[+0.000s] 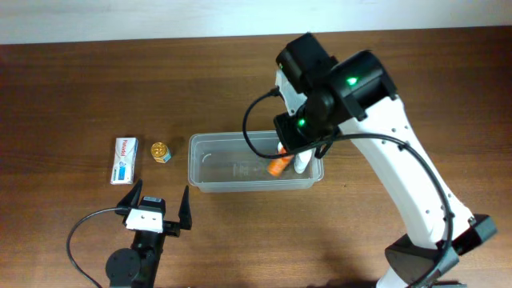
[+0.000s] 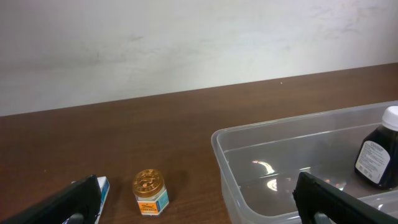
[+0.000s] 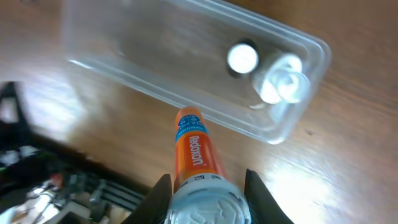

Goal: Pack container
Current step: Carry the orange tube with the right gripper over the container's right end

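The clear plastic container (image 1: 210, 170) lies at the table's middle; it also shows in the left wrist view (image 2: 231, 163) and the right wrist view (image 3: 137, 56). Inside its right end stand a dark bottle with a white cap (image 2: 378, 154) and a white bottle (image 3: 283, 84). My right gripper (image 3: 207, 200) is shut on an orange tube with a white cap (image 3: 196, 149), held above the container's right end (image 1: 280, 165). My left gripper (image 1: 157, 210) is open and empty, near the table's front, facing a small gold-lidded jar (image 2: 150, 191).
A small white-and-blue box (image 1: 123, 159) lies left of the gold-lidded jar (image 1: 161, 152), both left of the container. The right arm reaches over the container from the front right.
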Robot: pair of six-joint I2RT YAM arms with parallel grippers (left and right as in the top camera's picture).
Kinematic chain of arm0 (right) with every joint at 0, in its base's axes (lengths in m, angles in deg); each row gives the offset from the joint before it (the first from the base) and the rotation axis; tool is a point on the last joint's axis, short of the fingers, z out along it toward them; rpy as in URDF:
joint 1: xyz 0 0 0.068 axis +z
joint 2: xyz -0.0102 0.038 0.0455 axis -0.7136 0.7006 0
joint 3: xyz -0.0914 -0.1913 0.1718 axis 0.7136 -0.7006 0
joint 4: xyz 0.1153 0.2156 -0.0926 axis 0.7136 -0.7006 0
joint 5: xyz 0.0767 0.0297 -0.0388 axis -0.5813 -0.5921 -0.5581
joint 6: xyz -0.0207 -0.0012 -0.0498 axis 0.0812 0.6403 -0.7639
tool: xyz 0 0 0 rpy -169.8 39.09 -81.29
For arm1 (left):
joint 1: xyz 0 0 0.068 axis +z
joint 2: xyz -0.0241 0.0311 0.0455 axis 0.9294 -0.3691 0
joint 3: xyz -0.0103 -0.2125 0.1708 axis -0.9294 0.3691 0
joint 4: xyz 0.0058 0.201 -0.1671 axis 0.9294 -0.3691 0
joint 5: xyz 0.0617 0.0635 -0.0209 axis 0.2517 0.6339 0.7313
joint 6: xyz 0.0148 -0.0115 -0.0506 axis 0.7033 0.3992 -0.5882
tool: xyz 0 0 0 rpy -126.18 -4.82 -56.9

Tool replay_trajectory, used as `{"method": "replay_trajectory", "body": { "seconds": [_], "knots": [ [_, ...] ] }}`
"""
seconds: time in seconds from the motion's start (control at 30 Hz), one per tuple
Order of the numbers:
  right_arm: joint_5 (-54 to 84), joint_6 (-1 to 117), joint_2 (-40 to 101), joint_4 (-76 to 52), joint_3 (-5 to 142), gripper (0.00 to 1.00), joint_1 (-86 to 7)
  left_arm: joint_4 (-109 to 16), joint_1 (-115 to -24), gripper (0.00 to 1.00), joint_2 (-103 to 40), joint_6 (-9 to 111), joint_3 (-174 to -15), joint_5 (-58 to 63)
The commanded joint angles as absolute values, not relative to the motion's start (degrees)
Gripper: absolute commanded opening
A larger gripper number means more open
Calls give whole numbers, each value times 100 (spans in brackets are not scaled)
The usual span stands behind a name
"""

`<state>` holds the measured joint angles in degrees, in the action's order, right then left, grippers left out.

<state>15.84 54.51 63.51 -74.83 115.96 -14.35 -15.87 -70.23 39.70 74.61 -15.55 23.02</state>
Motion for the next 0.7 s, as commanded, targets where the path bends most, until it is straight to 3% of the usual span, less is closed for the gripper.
{"method": "replay_trajectory", "body": {
  "seconds": [0.0, 0.67],
  "knots": [
    [2167, 5544, 6316, -7420, 11318, 23, -1409, -1617, -7004, 99, 3992, 7553, -1540, 2317],
    [3125, 6165, 6318, -6888, 10322, 23, -1404, -1617, -7004, 99, 3992, 7551, -1540, 2319]
  ]
}}
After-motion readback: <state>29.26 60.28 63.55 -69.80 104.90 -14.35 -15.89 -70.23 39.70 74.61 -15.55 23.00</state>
